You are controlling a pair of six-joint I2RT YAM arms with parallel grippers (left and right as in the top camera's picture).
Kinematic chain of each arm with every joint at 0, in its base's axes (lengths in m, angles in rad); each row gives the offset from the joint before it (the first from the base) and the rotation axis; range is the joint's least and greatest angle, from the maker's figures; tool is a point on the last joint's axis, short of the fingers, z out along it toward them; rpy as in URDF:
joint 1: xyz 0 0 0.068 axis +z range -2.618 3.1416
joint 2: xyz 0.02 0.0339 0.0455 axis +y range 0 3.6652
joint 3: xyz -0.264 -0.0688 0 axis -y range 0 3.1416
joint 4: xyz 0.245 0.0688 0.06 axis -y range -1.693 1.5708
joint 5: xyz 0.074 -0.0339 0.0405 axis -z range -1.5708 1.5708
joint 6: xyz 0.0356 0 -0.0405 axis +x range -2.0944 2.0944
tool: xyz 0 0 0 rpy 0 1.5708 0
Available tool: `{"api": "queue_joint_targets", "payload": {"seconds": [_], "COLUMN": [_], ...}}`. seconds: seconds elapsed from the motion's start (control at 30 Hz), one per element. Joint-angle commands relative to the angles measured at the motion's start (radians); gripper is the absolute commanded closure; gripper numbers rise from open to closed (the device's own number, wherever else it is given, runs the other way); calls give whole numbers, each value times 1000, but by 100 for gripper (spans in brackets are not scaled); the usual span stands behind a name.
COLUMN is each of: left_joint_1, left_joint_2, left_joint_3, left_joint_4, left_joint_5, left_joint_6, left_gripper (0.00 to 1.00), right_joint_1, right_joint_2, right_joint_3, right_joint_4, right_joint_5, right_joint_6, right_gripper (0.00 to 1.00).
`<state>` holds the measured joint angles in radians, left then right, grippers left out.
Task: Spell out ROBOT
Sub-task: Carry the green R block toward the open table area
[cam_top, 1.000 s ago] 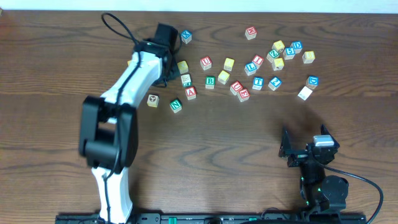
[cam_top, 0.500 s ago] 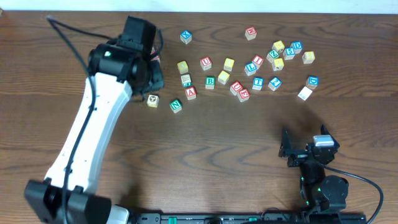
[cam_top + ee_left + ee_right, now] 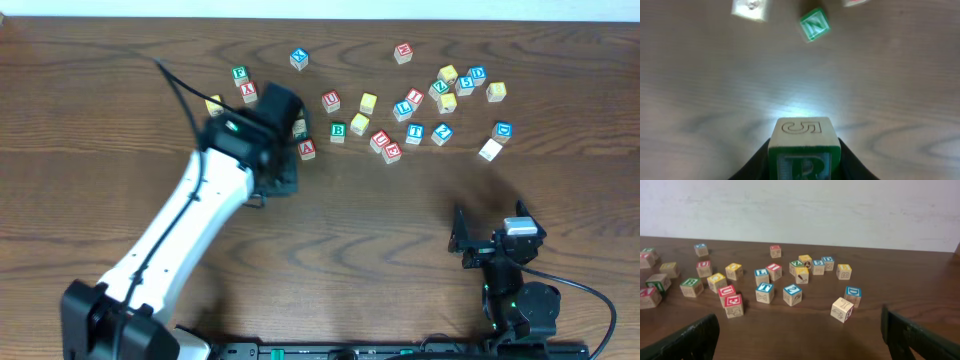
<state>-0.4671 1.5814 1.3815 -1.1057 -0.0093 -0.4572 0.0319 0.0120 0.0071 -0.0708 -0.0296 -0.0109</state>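
The left end effector (image 3: 804, 167) is clenched tight on the green R cube (image 3: 802, 145) over the desk (image 3: 380, 220), with the green N cube (image 3: 814, 24) at its twelve o'clock, while the right end effector (image 3: 465, 240) sits spread wide, released, at the desk's five o'clock.

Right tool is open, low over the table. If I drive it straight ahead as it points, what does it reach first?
Probably the pale tilted cube, just right of centre; the blue 2 cube lies farther. Depth is unclear.
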Motion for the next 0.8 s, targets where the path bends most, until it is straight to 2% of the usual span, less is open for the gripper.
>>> {"api": "queue_joint_targets", "payload": {"seconds": [0.0, 0.17, 0.3, 0.77], "left_joint_1": [-60, -111, -120, -120], "left_joint_2": [-3, -3, -3, 0], "left_joint_3": [-197, -397, -478, -525], "left_joint_4": [180, 457, 570, 599], "left_joint_5": [-2, -2, -2, -10], "left_joint_6": [-57, -58, -72, -76], "left_gripper": [92, 92, 92, 92], "right_joint_1": [-5, -5, -5, -5], "right_joint_2": [-5, -5, -5, -5], "right_joint_3": [-2, -2, -2, -2], "right_joint_4": [-4, -4, -4, -4], "right_joint_5": [1, 1, 1, 1], "right_joint_6": [6, 6, 6, 6], "right_gripper": [1, 1, 1, 1]}}
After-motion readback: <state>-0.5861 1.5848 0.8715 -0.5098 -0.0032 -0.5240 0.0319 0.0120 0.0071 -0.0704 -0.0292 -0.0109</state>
